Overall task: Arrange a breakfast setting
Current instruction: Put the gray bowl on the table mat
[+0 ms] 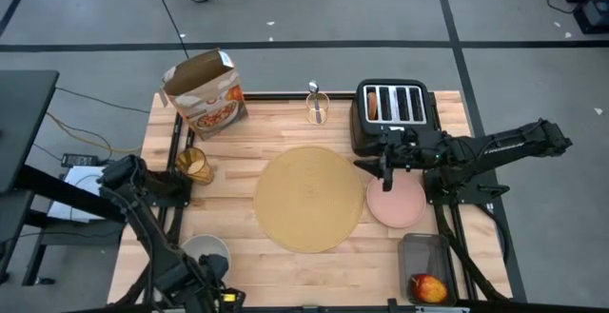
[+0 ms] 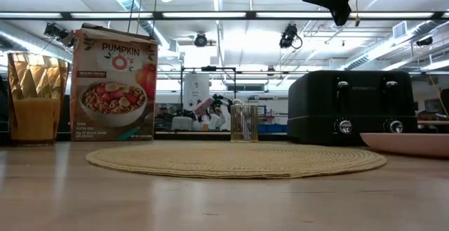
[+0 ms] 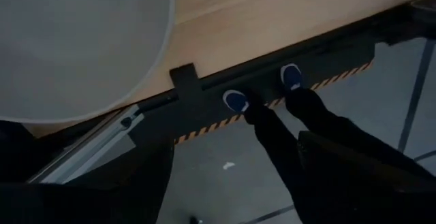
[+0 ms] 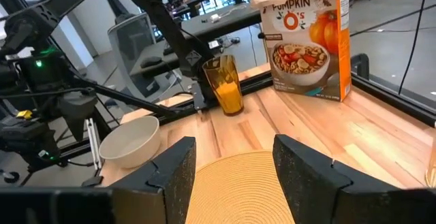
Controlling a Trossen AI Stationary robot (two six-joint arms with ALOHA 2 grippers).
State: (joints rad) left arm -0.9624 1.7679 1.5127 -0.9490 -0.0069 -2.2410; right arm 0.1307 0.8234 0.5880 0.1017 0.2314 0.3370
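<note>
While the round tan placemat (image 1: 309,199) lies flat in the middle of the wooden table (image 1: 276,127), the other things of the breakfast setting are seen spread around it. The pink plate (image 1: 397,202) is placed just beside the mat's right edge, and no toast is seen on it. The toast slice (image 1: 372,106) is seen standing in the leftmost slot of the black toaster (image 1: 392,113), with its long axis running from the far side of the table towards the near side. The amber tumbler (image 1: 194,165) stands upright at the left side, well apart from the mat, and the grey bowl (image 1: 206,252) is found at the near left corner, mouth up. The red apple (image 1: 427,287) lies in a dark tray (image 1: 425,252) at the near right corner. A clear glass (image 1: 317,108) stands at the far edge with the spoon (image 1: 312,90) in it, bowl end up; the direction of the handle cannot be told. The orange cereal box (image 1: 205,94) stands upright at the far left, its top open. The right gripper (image 1: 388,166) is held above the table between toaster and plate; its fingers (image 4: 176,173) are parted about halfway, and nothing is seen between them. The left gripper (image 1: 211,275) is held over the near left edge, close to the bowl, with its jaws wide apart and nothing gripped. A person's legs and blue shoes (image 3: 236,101) are seen on the floor in the left wrist view.
</note>
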